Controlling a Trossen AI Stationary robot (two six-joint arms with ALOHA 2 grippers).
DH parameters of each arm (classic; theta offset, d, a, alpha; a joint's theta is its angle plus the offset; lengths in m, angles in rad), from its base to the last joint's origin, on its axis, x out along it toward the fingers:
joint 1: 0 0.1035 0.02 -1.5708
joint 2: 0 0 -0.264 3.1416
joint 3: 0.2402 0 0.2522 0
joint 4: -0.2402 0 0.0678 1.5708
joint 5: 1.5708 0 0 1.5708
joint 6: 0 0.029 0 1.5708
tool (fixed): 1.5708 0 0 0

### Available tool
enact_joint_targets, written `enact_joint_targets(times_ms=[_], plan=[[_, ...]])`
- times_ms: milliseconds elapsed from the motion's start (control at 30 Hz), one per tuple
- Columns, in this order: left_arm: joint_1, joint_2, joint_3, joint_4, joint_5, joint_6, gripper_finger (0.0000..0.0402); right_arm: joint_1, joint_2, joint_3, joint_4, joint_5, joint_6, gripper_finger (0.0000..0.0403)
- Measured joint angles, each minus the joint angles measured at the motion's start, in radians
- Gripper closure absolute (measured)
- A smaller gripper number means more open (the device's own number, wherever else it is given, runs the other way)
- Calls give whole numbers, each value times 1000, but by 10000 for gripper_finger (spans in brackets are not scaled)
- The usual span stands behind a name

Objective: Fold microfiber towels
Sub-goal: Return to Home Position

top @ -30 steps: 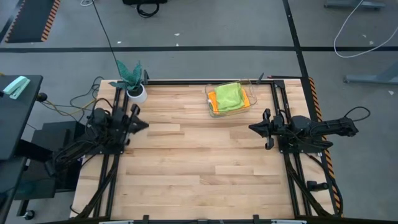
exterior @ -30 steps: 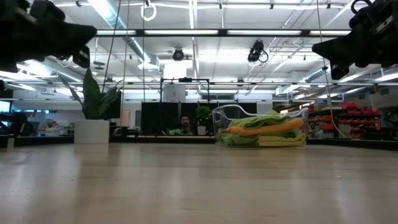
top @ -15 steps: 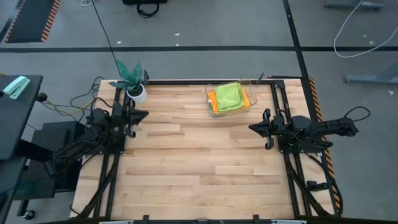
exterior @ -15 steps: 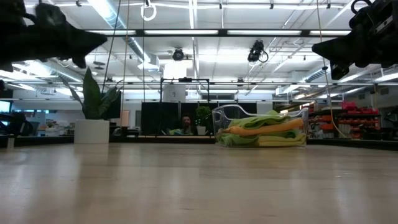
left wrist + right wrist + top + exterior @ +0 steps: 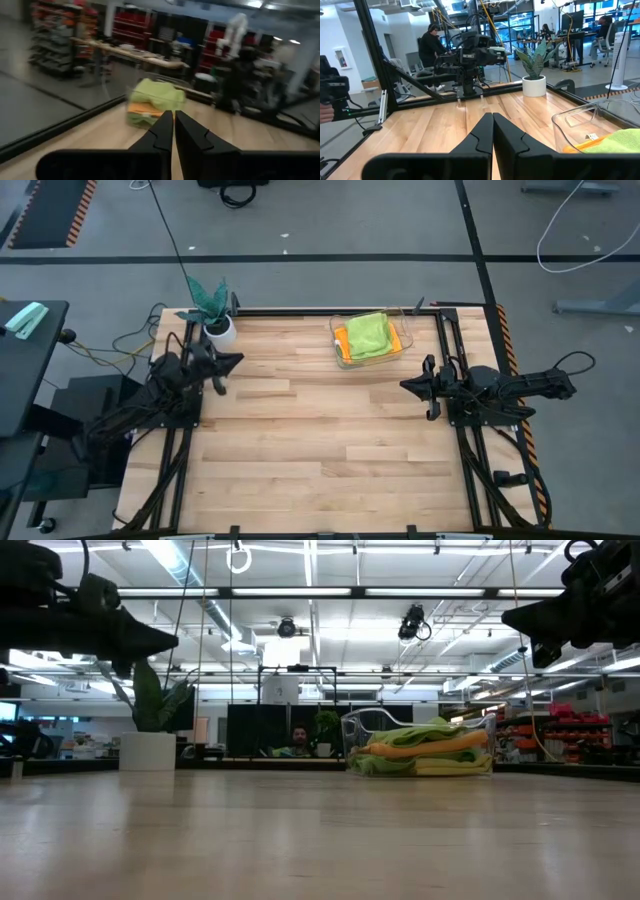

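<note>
The microfiber towels (image 5: 367, 335) lie stacked in a clear container (image 5: 395, 340) at the table's far edge, right of the middle. A lime green towel is on top, with orange (image 5: 430, 750) and yellow layers under it. My left gripper (image 5: 238, 360) hovers shut and level at the table's left side, near the plant pot. In the left wrist view its shut gripper (image 5: 173, 125) points toward the towel stack (image 5: 152, 102). My right gripper (image 5: 404, 386) hovers shut and level at the right side, with nothing in it. Its wrist view shows the shut gripper (image 5: 493, 125).
A teal leafy plant in a white pot (image 5: 220, 330) stands at the far left corner, close to my left gripper. Black frame rails (image 5: 455, 410) run along both sides of the wooden table. A person (image 5: 430, 45) stands beyond the table's left side.
My left gripper has swung its tip toward the table's far edge and the plant pot. It has tipped down from a raised slant to level. The right arm and the towels have kept still.
</note>
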Motion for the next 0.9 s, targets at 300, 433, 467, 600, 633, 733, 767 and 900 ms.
enact_joint_targets(times_ms=[300,433,467,600,633,733,767,900], plan=[[-78,0,0,0,38,37,365,0,0,0,0,0,0,387],[-120,0,0,-3,43,30,363,0,0,0,0,0,0,387],[-131,0,0,-3,47,31,363,0,0,0,0,0,0,387],[-164,0,0,-4,49,34,368,0,0,0,0,0,0,387],[-168,0,0,-3,48,29,370,0,0,0,0,0,0,387],[-173,0,0,8,51,29,374,0,0,0,0,0,0,387],[-173,0,0,11,54,28,374,0,0,0,0,0,0,387],[-173,0,0,26,58,28,369,0,0,0,0,0,0,387]])
